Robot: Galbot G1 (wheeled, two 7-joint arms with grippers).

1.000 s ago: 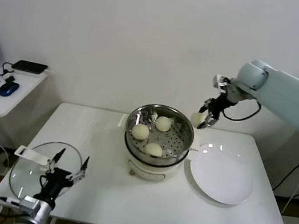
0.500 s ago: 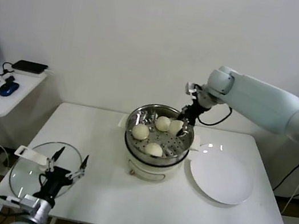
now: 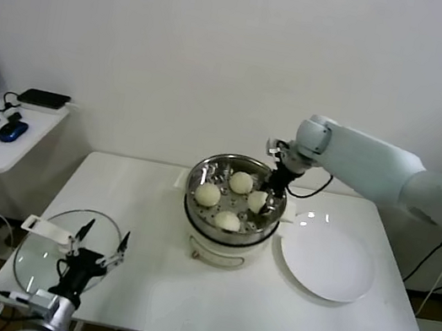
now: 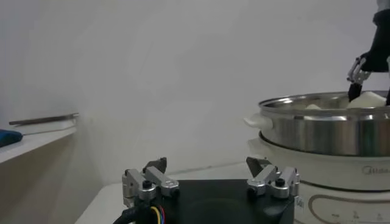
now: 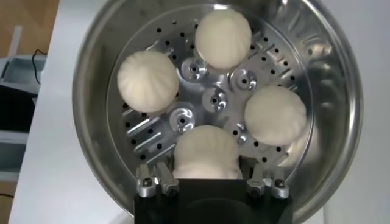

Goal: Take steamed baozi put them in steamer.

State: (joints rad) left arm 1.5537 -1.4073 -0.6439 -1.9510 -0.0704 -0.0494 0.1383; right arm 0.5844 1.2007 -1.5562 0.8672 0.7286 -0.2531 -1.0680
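- Right hand (image 3: pixel 265 197) is reaching into the steamer (image 3: pixel 202 175), pinching a baozi (image 5: pixel 206 152) beside three others.
- Left hand (image 3: pixel 99 249), fingers spread, is idling at the tabletop's (image 3: pixel 222 303) front left corner.

Right claw (image 3: pixel 264 200) lowered fourth baozi (image 3: pixel 257 201) into steamer (image 3: pixel 241 169).

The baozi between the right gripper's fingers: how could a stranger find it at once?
Find the steel steamer mid-table. Four baozi lie inside; take the baozi on the side nearest the white plate. Only this one sits between the right gripper's fingers.
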